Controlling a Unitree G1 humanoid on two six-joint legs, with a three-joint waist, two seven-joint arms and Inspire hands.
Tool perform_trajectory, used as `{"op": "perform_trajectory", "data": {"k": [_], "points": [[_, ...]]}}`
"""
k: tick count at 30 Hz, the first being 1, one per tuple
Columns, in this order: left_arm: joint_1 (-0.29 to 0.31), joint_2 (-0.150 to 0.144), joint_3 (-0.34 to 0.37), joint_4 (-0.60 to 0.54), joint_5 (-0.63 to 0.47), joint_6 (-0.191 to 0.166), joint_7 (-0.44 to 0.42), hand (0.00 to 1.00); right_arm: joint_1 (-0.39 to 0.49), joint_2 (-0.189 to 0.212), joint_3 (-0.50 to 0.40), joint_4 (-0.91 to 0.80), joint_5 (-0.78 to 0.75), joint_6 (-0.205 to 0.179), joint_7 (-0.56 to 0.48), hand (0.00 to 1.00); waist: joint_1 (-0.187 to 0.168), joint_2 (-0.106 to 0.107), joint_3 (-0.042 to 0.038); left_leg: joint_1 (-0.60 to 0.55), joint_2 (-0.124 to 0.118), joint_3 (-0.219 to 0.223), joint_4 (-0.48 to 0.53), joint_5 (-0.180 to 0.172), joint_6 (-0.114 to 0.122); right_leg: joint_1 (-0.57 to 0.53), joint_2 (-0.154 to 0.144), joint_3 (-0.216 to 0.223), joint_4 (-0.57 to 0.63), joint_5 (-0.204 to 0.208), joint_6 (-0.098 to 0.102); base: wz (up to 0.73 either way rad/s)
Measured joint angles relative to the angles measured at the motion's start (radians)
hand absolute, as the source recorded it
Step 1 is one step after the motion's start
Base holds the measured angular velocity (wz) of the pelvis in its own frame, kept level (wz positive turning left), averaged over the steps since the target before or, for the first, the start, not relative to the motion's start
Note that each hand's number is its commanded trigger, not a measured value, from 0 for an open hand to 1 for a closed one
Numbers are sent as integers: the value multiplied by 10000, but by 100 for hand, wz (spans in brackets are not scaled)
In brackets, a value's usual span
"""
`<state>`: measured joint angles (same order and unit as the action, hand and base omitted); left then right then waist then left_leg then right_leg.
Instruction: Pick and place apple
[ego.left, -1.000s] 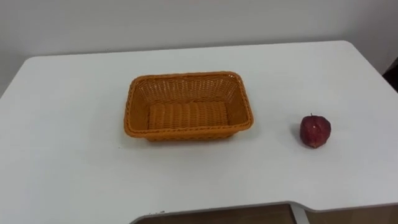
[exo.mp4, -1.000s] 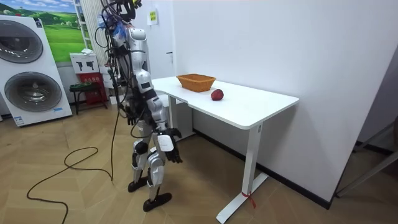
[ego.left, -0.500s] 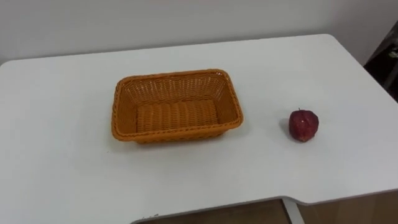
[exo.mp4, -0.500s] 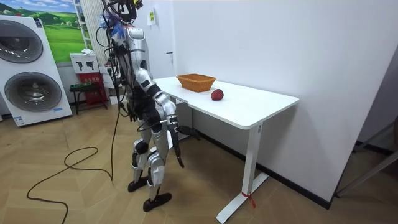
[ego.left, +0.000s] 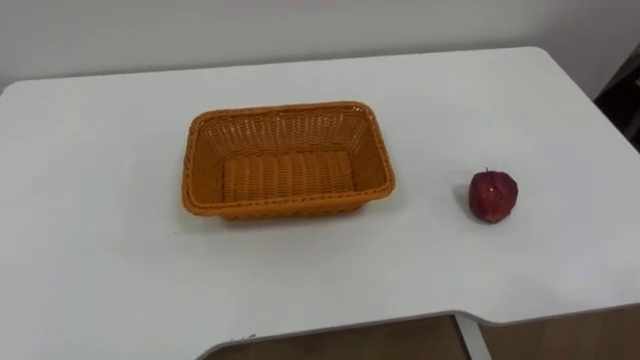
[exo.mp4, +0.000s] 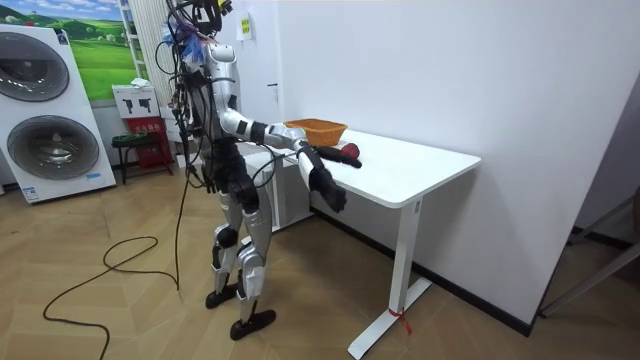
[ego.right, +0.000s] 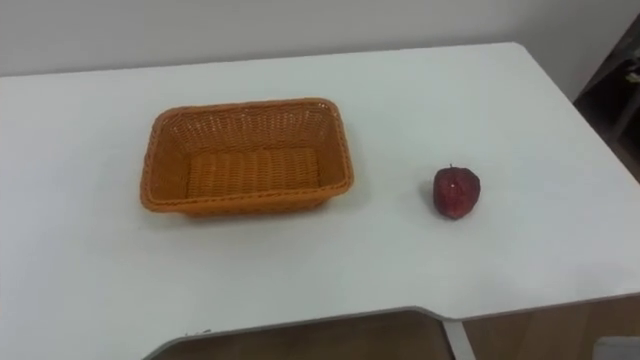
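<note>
You are looking down at one white desk (ego.left: 100, 250) that is carrying two things: one woven orange basket (ego.left: 288, 206) and one dark red apple (ego.left: 493, 196). The basket is sitting left of the middle with its open side up, and nothing is lying inside it. The apple is resting upright on the bare desk top to the basket's right, stem up, well apart from the basket and not touching it.

In the room view the robot is standing on both feet at the desk's long edge, facing it, and it is holding only its right arm out ahead of its body. The left robot hand (exo.mp4: 332, 195), the one farther from the camera, is hanging low in front of the desk's edge. The right robot hand (exo.mp4: 342, 157) is showing as a dark shape against the desk top just beside the apple. You cannot tell whether either robot hand's fingers are spread wide or curled, and neither one is holding the apple.
</note>
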<state>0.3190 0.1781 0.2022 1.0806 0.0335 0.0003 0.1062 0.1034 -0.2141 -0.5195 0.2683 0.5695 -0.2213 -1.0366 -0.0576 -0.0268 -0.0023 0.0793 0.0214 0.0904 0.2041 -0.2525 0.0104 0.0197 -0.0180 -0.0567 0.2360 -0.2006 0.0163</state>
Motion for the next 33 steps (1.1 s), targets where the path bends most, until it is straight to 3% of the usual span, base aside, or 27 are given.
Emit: {"op": "perform_trajectory", "data": {"k": [3,6,15,18,24,33], "points": [[-202,-2,-485,3,14,1,-7,0,19,-34,719,-738,-1595,10,109,0,126,63,6,14,9,-1,-1,0,0,-2,7,-3,-17,5,-8,0],[-357,-12,-787,-2,10,-1,-95,0,36,-64,1437,-1331,-2144,11,613,0,320,124,29,30,13,42,-46,0,-1,10,13,30,-21,7,-10,-3],[-413,-24,-1083,-7,-17,-83,-270,0,44,-163,3127,-1355,-2253,13,2183,0,604,175,56,43,19,27,-39,1,-1,-6,7,-12,-55,14,-18,0],[-395,-21,-1084,-6,18,-154,-311,0,82,-177,3644,-1019,-2247,19,3262,0,622,160,76,143,33,-31,-69,3,-5,172,11,-110,-180,55,-36,5],[-364,20,-1094,-17,73,-155,-349,0,90,-186,4232,-626,-2232,155,4581,0,644,100,73,211,27,-114,-91,3,-5,385,1,-207,-329,68,-32,4],[-288,72,-1233,5,84,-156,-335,0,93,-196,4234,-177,-2233,372,5383,0,654,28,91,431,29,-125,-144,3,-6,551,1,-244,-356,73,-32,1]]}}
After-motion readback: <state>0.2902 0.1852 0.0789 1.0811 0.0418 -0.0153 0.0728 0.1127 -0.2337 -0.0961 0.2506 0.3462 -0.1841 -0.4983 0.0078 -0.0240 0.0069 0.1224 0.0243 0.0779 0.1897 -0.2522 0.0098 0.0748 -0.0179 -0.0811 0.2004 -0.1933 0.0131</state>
